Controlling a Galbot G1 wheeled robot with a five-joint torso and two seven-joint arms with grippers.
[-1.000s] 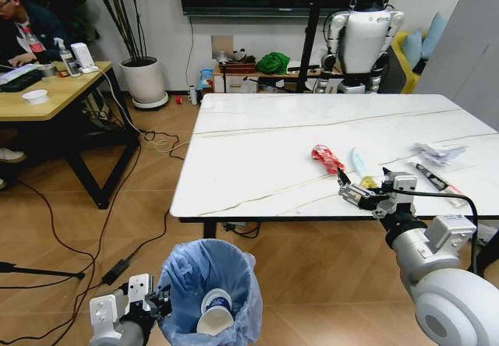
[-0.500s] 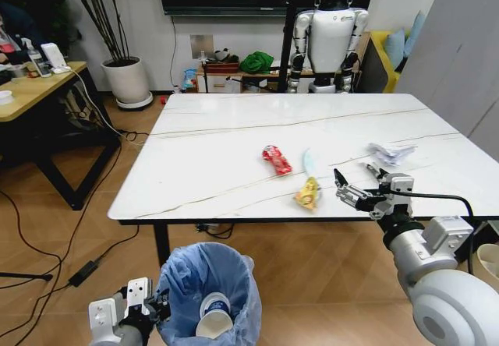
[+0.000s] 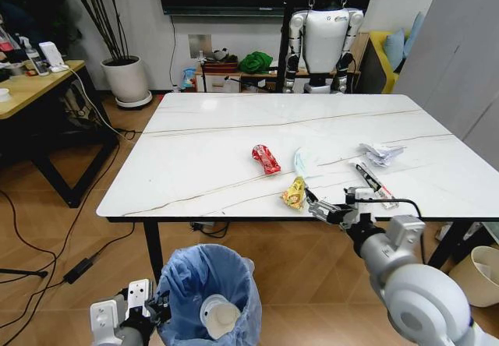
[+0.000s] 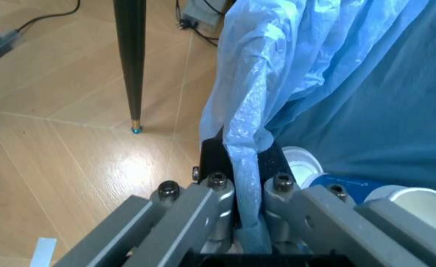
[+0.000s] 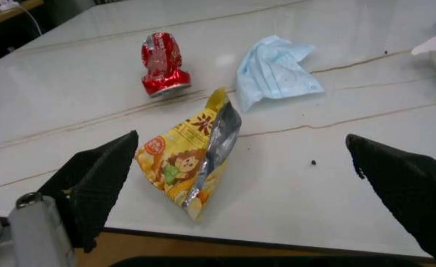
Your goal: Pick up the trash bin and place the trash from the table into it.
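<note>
The trash bin (image 3: 204, 280), lined with a light-blue bag, stands low in front of the table (image 3: 210, 128). My left gripper (image 3: 161, 308) is shut on its rim; in the left wrist view the gripper (image 4: 244, 162) pinches the bag (image 4: 351, 83). A blue-rimmed paper cup (image 3: 219, 315) lies inside the bin. My right gripper (image 3: 316, 206) is open at the table's front edge, just beside a yellow wrapper (image 3: 294, 193). In the right wrist view the gripper (image 5: 240, 138) spreads wide around the yellow wrapper (image 5: 192, 161). A crushed red can (image 3: 266, 159), blue mask (image 3: 300, 161), black-white wrapper (image 3: 374, 182) and crumpled paper (image 3: 380, 153) lie on the table.
A white humanoid robot (image 3: 323, 38) stands behind the table. A wooden desk (image 3: 31, 89) and a potted plant (image 3: 129, 77) are at the left, with cables (image 3: 78, 268) on the floor. A beige wastebasket (image 3: 479, 272) sits at the right. A black table leg (image 4: 131, 61) rises near the bin.
The whole picture has shifted, so the camera moved along the table. My right gripper has come closer to the yellow wrapper. My left gripper keeps its hold on the bin.
</note>
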